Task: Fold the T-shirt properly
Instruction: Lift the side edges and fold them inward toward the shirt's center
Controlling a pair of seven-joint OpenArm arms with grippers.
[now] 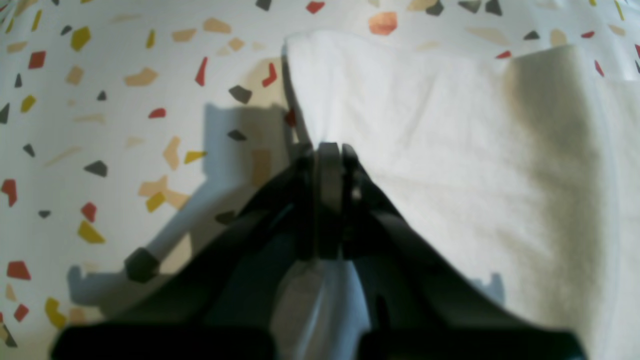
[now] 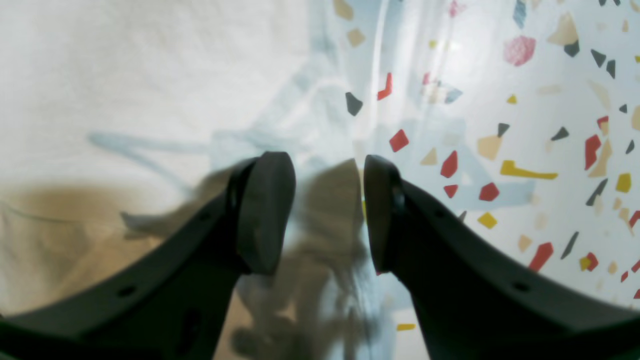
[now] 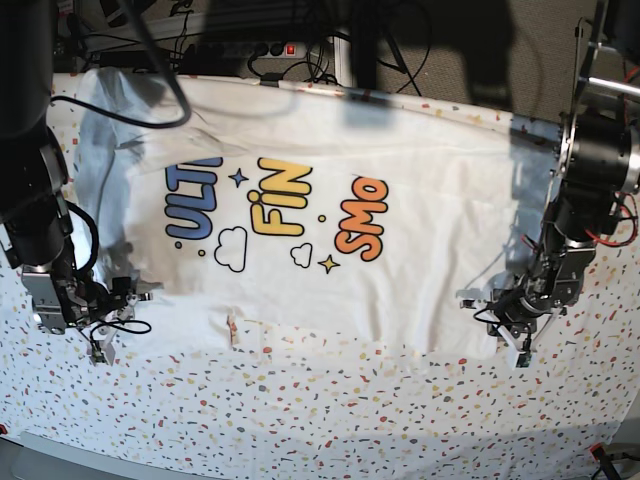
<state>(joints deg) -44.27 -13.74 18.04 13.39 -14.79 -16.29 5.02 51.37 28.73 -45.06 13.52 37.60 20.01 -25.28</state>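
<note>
On the terrazzo-patterned desk (image 3: 300, 410) the T-shirt (image 3: 330, 240) lies spread print-up. Left hand (image 1: 327, 152) is pinched tight on its hem corner, probably to lift a fold, while right hand (image 2: 327, 210) hovers spread apart beside the opposite edge.

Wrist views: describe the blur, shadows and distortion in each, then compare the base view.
Left wrist view: the shut left gripper is soft-focused, its shadow falls on the speckled cloth, and the T-shirt has a shaded fold. Right wrist view: the open right gripper is blurred, the speckled cloth behind is fairly sharp, no clear fisheye bowing shows. Base view: sharper, evenly lit, dark along the top.
</note>
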